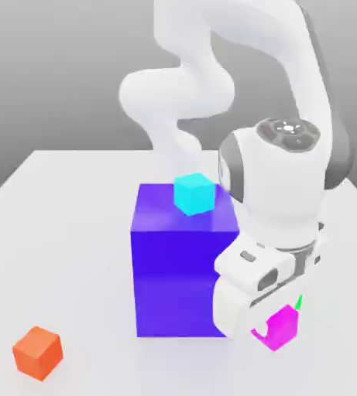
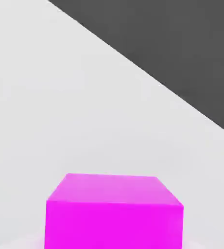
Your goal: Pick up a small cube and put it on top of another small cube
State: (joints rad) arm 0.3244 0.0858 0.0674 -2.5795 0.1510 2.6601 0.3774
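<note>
pale glossy table [image 1: 84, 255]; plain grey backdrop [image 1: 65, 77] behind, lighter higher up.

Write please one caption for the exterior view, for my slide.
Robot gripper at the magenta cube, with the cyan cube on the blue block and an orange cube apart.

magenta cube [image 2: 114, 223] cut off (bottom edge), arm [image 1: 262, 27] cropped

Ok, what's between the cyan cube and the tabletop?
The big blue block: the cyan cube sits on it, above the tabletop, in the exterior view.
</note>
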